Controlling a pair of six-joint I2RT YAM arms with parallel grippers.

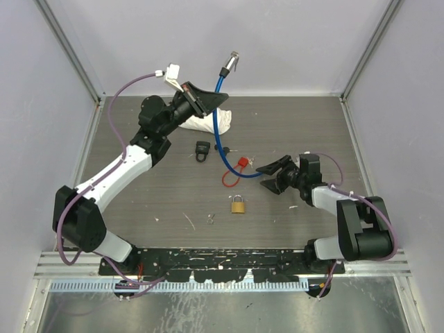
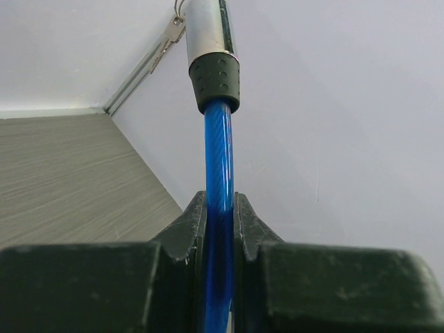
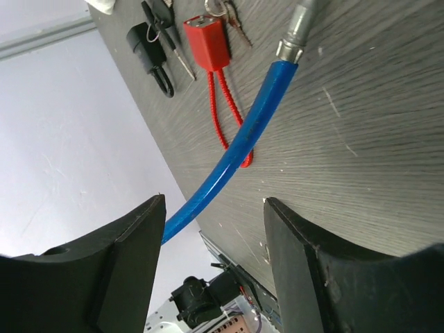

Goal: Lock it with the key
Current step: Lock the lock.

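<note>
A blue cable lock point(image 1: 223, 142) runs from a raised chrome and black lock head point(image 1: 230, 64) down to the table. My left gripper point(image 1: 216, 103) is shut on the blue cable point(image 2: 218, 173) just below the lock head point(image 2: 214, 62). A key point(image 2: 168, 36) hangs by the head's top. My right gripper point(image 1: 268, 177) is open and empty, low over the table by the cable's other end. In the right wrist view the cable point(image 3: 243, 135) and its metal end pin point(image 3: 298, 24) lie just beyond my open right gripper point(image 3: 214, 201).
A red padlock point(image 1: 243, 163) with a red cable loop, a black padlock point(image 1: 202, 150) and a brass padlock point(image 1: 238, 205) lie mid-table. A white cloth point(image 1: 205, 123) lies under the left gripper. Keys point(image 3: 225, 10) lie by the red padlock point(image 3: 206, 40).
</note>
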